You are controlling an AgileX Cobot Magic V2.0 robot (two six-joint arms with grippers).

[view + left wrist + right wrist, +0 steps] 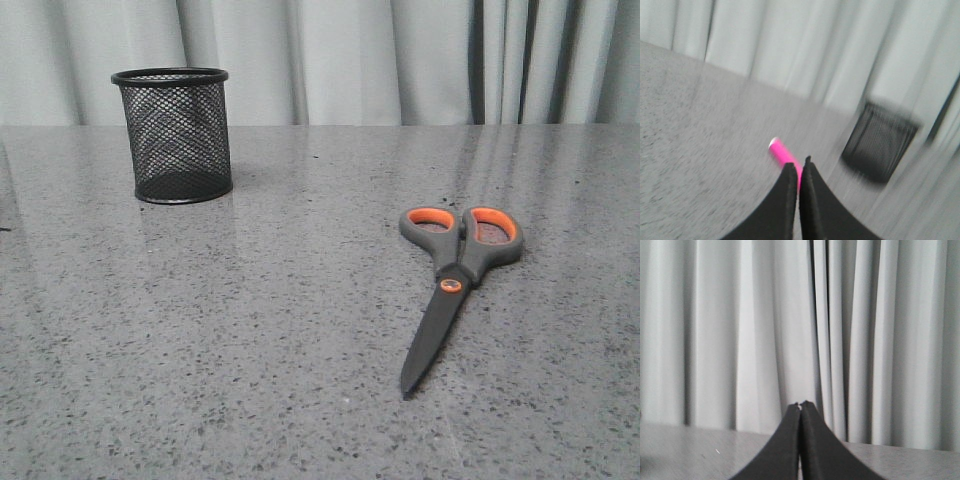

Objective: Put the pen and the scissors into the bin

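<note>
The black mesh bin (180,134) stands upright at the far left of the table and looks empty. The scissors (455,272) lie flat and closed at the right, handles away, blades pointing toward the front edge. No arm shows in the front view. In the blurred left wrist view my left gripper (799,164) is shut on the pink pen (783,152), whose white tip sticks out past the fingertips; the bin (880,141) is ahead of it, off to one side. My right gripper (800,405) is shut and empty, facing the curtain above the table.
A grey speckled table (250,330) fills the front view. A pale pleated curtain (400,55) hangs behind the far edge.
</note>
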